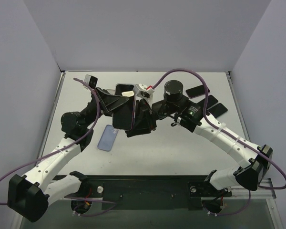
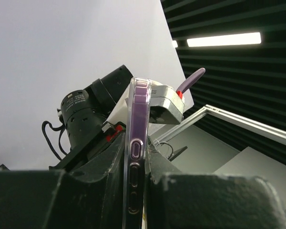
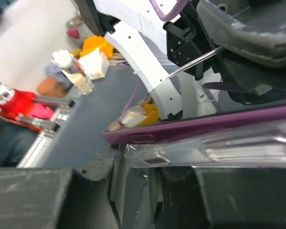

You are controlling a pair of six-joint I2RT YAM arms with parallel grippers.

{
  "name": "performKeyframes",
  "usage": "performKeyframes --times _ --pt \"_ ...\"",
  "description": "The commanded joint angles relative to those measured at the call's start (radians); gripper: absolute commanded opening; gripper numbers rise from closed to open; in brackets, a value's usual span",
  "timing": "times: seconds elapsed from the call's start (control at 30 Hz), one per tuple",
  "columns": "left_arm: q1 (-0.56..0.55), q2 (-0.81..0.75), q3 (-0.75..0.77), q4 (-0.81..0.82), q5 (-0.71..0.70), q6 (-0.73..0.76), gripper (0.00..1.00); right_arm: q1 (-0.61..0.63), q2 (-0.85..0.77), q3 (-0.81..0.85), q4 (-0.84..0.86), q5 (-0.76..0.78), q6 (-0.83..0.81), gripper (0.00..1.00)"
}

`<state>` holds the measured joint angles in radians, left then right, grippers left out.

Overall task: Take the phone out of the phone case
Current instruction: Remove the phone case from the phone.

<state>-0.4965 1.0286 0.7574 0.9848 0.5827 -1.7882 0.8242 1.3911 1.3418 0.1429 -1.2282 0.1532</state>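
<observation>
Top external view: both arms meet above the middle of the table (image 1: 181,148) and hold the phone (image 1: 124,110) up off it, screen facing the camera.
Left gripper (image 2: 136,210): pinches the phone case (image 2: 136,155) edge-on, with one finger pressed against each face.
Right gripper (image 3: 133,191): its fingers sit close together under a corner of the case. Whether they clamp it cannot be told.
Phone and case: in the right wrist view the purple phone edge lies along the clear case rim, and its corner juts past the case's corner.
Elsewhere: a blue handset (image 1: 107,137) lies flat near the left arm, and dark handsets (image 1: 209,101) lie at the far right.
</observation>
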Motion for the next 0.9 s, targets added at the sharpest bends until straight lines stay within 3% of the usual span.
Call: performKeyframes --times 0.0,0.03,0.17,0.2,0.23,0.27,0.3,0.33,0.4,0.47,0.67,0.87 --pt "-0.117 -0.070 0.022 0.170 0.128 -0.154 0.00 -0.105 0.163 0.007 0.245 0.524 0.213 0.00" --pt "-0.120 -0.067 0.017 0.172 0.118 -0.140 0.00 -0.117 0.158 -0.019 0.263 0.641 0.321 0.00" --pt "-0.126 -0.055 -0.004 0.132 0.076 -0.068 0.00 -0.123 0.099 -0.116 0.099 0.921 0.445 0.00" --pt "-0.126 -0.048 -0.009 0.152 0.065 -0.062 0.00 -0.120 0.082 -0.175 0.083 0.967 0.447 0.14" --pt "-0.125 -0.035 -0.010 0.164 0.037 -0.041 0.00 -0.120 0.041 -0.202 0.054 0.964 0.427 0.20" --pt "-0.111 -0.032 -0.013 0.149 0.026 -0.022 0.00 -0.122 0.019 -0.260 0.035 0.955 0.413 0.32" --pt "-0.097 -0.039 -0.016 0.115 0.002 0.037 0.00 -0.120 -0.036 -0.294 0.003 0.944 0.392 0.37" --pt "-0.065 -0.047 -0.027 0.048 -0.015 0.067 0.00 -0.120 -0.070 -0.347 -0.012 0.929 0.387 0.49" --pt "0.005 -0.071 -0.035 -0.062 -0.053 0.170 0.00 -0.115 -0.168 -0.435 -0.049 0.914 0.385 0.63" --pt "0.055 -0.075 -0.047 -0.110 -0.083 0.248 0.00 -0.114 -0.269 -0.499 -0.092 0.905 0.405 0.70" --pt "0.076 -0.036 -0.084 -0.164 -0.164 0.360 0.00 -0.102 -0.555 -0.595 -0.013 0.924 0.648 0.71" --pt "0.076 -0.031 -0.118 -0.123 -0.190 0.351 0.00 -0.051 -0.505 -0.586 0.346 0.892 0.954 0.64"
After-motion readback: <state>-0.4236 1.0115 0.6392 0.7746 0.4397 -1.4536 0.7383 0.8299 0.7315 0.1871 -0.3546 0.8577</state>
